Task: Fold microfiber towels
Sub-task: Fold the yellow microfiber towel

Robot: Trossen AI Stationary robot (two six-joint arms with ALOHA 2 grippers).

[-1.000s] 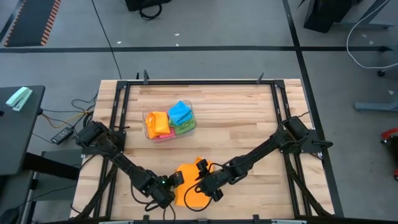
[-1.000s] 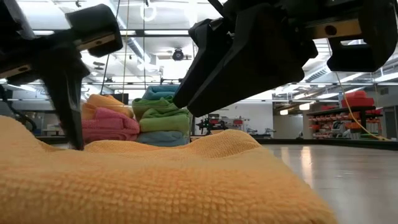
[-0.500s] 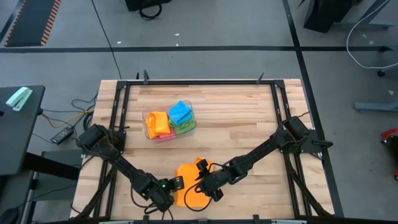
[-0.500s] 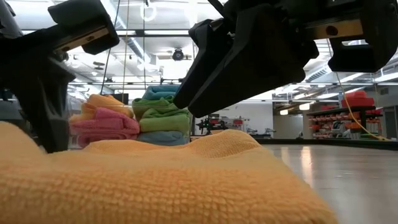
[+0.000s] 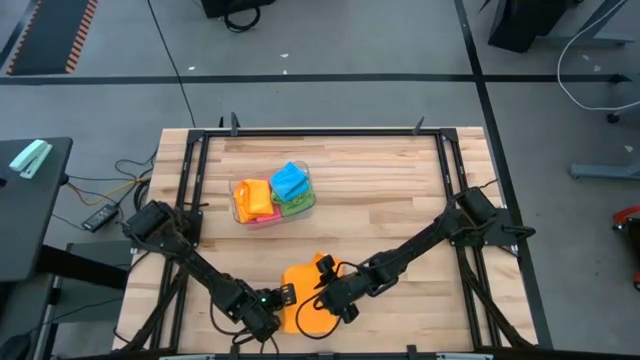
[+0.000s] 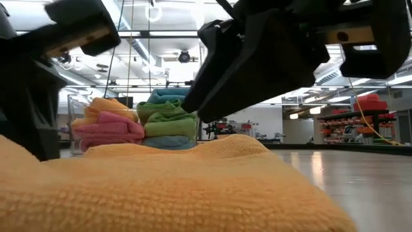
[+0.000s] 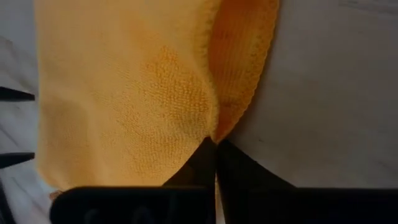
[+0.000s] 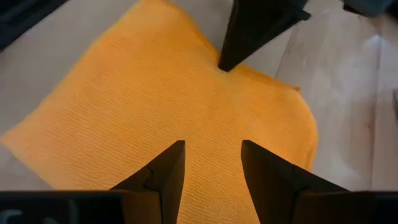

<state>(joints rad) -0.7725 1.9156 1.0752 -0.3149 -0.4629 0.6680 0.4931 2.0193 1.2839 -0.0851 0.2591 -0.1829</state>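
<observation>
Near the table's [image 5: 400, 200] front edge, the left gripper [image 5: 277, 308] sat at the left side of an orange towel [image 5: 305, 290], its jaws pressed together on the cloth's hem, pinching a fold of it (the left wrist view showed the edge bunched right at the fingertips). The towel lay spread on the wood close to the front edge, about midway along it. At its right side the right gripper [image 5: 333, 300] hung over the cloth with jaws spread, gripping nothing. Farther back, left of centre, a clear tub [image 5: 272, 198] held folded towels [image 6: 138, 122] in orange, pink, green and blue.
</observation>
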